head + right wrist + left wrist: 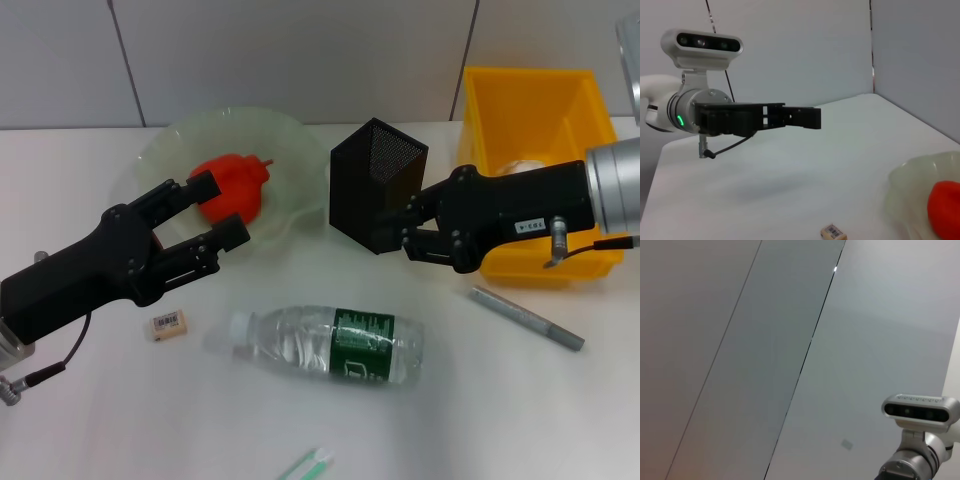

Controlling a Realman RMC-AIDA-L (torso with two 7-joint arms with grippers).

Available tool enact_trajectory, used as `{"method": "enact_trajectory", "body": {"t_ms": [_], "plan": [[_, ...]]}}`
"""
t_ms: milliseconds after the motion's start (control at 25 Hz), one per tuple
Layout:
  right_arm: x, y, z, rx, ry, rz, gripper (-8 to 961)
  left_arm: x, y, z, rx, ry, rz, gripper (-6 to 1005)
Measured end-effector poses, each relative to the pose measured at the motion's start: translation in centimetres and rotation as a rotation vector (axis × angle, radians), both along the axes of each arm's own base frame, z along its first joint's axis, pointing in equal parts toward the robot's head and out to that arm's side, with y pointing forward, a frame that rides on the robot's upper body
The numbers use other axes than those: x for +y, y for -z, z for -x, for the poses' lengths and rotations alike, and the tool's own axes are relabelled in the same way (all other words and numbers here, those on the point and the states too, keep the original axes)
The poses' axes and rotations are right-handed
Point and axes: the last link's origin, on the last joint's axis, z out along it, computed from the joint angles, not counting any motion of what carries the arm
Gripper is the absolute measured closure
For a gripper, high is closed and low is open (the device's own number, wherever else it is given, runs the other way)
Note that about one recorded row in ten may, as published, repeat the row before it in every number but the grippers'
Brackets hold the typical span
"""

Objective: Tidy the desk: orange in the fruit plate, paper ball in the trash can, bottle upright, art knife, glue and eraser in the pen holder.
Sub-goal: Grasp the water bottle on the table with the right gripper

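Left end effector [215, 212] open, held high above the table.

surface [560, 420] plain white; orange [235, 185] red-orange in pale-green translucent fruit plate [170, 150]; pen holder [378, 185] black wire mesh; trash can [530, 110] bright yellow; bottle [330, 343] clear, green label, white cap; eraser [168, 323] cream with barcode sticker; rod [527, 318] grey metallic; art knife [305, 465] mint-green and white; both claws black, left claw [222, 208], right claw [410, 228]
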Motion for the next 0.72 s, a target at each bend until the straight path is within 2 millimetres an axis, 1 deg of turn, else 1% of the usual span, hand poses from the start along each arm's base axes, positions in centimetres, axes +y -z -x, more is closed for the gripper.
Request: {"method": "enact_trajectory", "body": {"t_ms": [200,280,320,360,400,440,480,520,600,720], "plan": [[0.2,0.3,0.5,-0.005,-0.014,0.017,795,0.0,0.0,0.1,0.017,0.011,-0.009,193],[0.2,0.7,1.1,-0.037,-0.043,0.04,748,-0.1,0.0,0.3,0.035,0.018,-0.012,193],[0.4,1.2,1.9,-0.09,-0.069,0.067,724,-0.3,0.0,0.5,0.057,0.026,-0.004,194],[0.4,1.2,1.9,-0.09,-0.069,0.067,701,-0.3,0.0,0.5,0.057,0.026,-0.004,194],[0.5,1.5,2.4,-0.121,-0.078,0.079,678,-0.4,0.0,0.7,0.068,0.027,-0.001,194],[0.8,1.9,3.2,-0.167,-0.097,0.098,654,-0.4,0.0,0.8,0.075,0.029,0.001,194],[0.8,1.9,3.2,-0.167,-0.097,0.098,614,-0.5,0.0,0.9,0.083,0.029,0.002,194],[1.0,2.3,3.8,-0.191,-0.11,0.109,575,-0.7,-0.1,1.2,0.091,0.029,-0.003,194],[1.1,2.4,4.0,-0.202,-0.115,0.111,496,-0.8,-0.2,1.3,0.094,0.027,-0.006,195],[1.4,2.8,5.2,-0.239,-0.116,0.123,381,-1.4,-0.5,1.9,0.106,0.025,-0.012,195]]}}
